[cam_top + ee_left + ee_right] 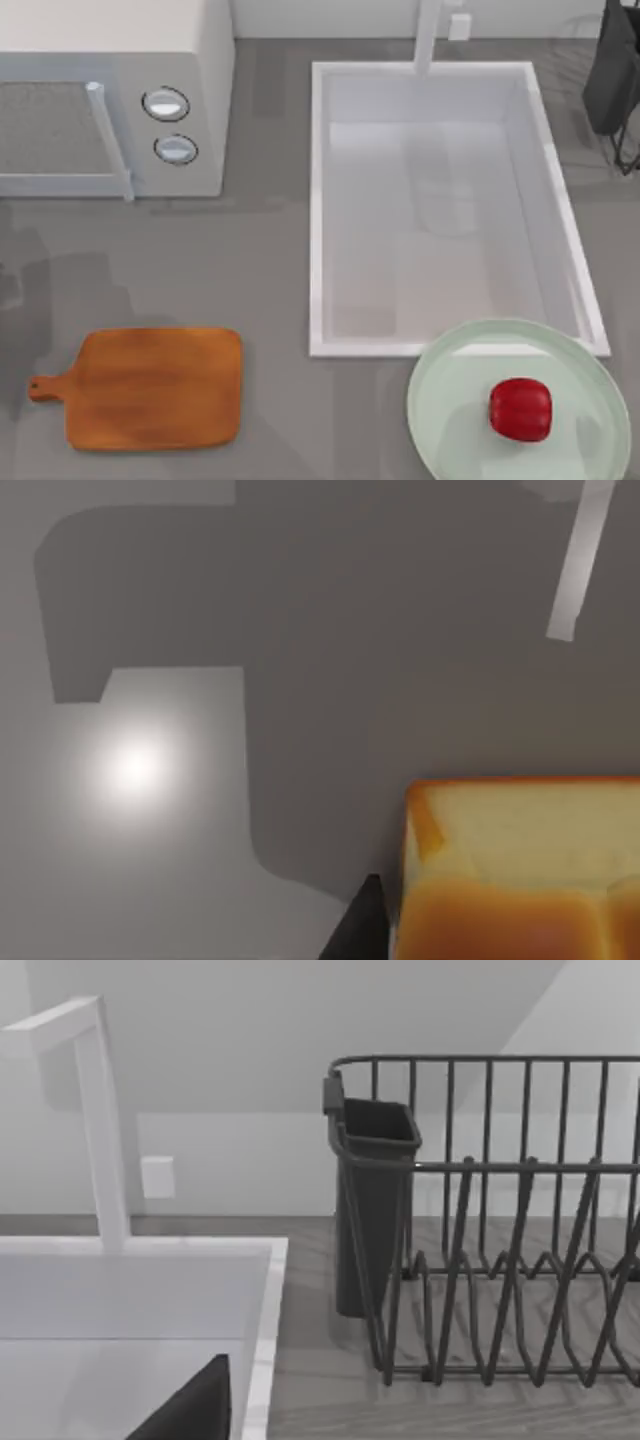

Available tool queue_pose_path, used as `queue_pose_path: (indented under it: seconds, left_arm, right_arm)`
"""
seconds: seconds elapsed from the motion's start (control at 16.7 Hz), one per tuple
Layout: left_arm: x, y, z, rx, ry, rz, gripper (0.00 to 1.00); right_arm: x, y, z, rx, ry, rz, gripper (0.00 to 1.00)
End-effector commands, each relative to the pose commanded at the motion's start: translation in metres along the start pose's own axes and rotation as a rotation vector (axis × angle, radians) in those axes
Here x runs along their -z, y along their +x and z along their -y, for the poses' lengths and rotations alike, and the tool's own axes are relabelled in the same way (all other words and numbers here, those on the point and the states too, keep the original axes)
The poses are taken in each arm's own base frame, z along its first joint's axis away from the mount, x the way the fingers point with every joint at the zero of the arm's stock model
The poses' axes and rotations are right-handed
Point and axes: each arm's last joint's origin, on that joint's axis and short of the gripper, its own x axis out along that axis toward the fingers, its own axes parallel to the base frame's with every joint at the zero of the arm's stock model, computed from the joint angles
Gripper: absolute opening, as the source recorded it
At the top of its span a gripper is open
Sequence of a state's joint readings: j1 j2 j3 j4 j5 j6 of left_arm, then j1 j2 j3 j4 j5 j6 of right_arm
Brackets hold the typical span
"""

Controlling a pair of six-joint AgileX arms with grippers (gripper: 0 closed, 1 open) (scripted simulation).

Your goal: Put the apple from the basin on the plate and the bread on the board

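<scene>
Apple [520, 409] sits on the plate [440, 400] at the tabletop's front right corner. Board [155, 387] lies bare, front left. Bread [520, 880] fills the left wrist view beside a dark fingertip [360, 930]; grip cannot be told.

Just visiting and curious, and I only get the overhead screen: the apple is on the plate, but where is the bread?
Observer: The bread is up close in the left wrist view, golden top and pale side, with bare grey table beyond it.
Visitor: Is the tool on it?
Observer: A dark part of the left tool is right beside the bread's side; I cannot tell whether it grips.
Visitor: And the other arm?
Observer: Its wrist view faces a dark wire dish rack with a cutlery cup, next to the basin.
</scene>
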State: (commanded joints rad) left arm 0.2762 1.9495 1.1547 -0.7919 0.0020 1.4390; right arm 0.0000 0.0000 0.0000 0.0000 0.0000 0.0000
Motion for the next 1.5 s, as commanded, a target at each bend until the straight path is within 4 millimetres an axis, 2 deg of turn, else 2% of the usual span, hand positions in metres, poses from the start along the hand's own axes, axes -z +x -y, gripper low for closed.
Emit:
queue_pose_path:
  seconds: [0.18,0.36,0.78,0.9,1.26,1.5]
  left_arm:
    - [0.005,-0.001,0.005,0.072,0.001,-0.004,0.0]
    - [0.009,-0.015,0.009,0.128,0.01,-0.003,0.0]
    - [0.001,-0.086,0.001,0.023,0.008,-0.001,0.0]
    - [-0.001,-0.099,0.0,-0.012,0.002,0.002,0.0]
    - [-0.001,-0.097,0.001,-0.003,-0.007,-0.002,0.0]
    - [-0.016,-0.085,0.01,0.044,-0.094,-0.031,0.0]
  right_arm:
    - [0.0,0.0,0.0,0.0,0.0,0.0,1.0]
    - [0.0,0.0,0.0,0.0,0.0,0.0,1.0]
    - [0.0,0.0,0.0,0.0,0.0,0.0,1.0]
    - [0.0,0.0,0.0,0.0,0.0,0.0,1.0]
    - [0.0,0.0,0.0,0.0,0.0,0.0,1.0]
    - [0.0,0.0,0.0,0.0,0.0,0.0,1.0]
